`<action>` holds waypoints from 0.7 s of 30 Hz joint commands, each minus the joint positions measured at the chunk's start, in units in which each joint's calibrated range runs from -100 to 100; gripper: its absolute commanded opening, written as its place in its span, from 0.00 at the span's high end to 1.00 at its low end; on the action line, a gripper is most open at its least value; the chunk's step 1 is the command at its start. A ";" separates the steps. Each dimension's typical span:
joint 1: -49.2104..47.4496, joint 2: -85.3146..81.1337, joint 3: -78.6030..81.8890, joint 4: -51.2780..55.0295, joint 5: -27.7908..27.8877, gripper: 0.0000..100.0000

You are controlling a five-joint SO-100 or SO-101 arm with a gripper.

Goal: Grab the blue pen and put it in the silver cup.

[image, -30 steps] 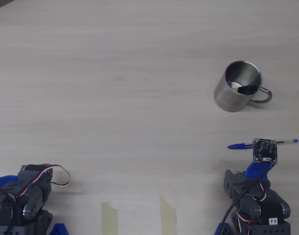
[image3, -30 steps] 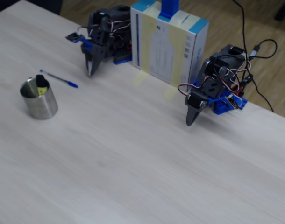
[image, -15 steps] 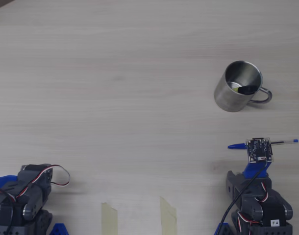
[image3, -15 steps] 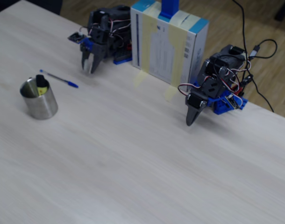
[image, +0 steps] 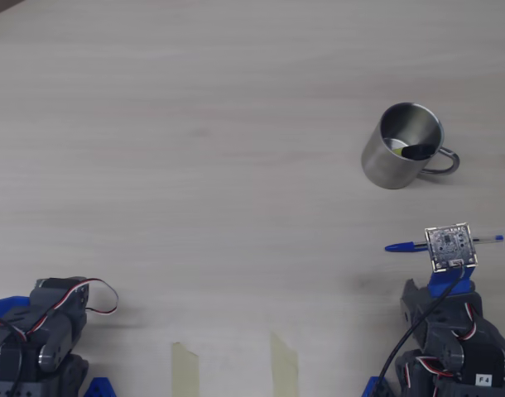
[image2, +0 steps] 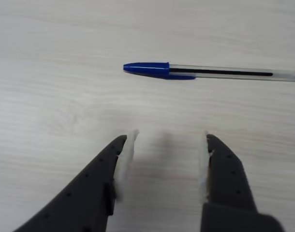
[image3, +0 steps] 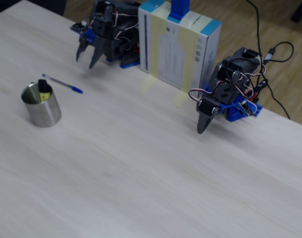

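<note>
Gripper (image2: 167, 145) agape (a little above the tabletop) — beside blue pen (image2: 210, 72)

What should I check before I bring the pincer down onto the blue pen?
1. Pincer open: ok, jaws spread with nothing between them.
2. Blue pen lying flat on the table: ok.
3. Pen lined up between the jaws: not ok, in the wrist view it lies ahead of the fingertips.
4. Pen free of clutter: ok.
5. Silver cup upright, mouth open: ok.
6. Room inside the cup: cannot tell; yellow and black bits already sit inside.
</note>
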 commanded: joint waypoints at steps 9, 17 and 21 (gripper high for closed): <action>6.19 12.08 -10.54 0.27 12.16 0.78; 11.88 17.73 -10.90 0.27 23.92 0.78; 16.38 19.72 -10.99 -0.32 29.15 0.78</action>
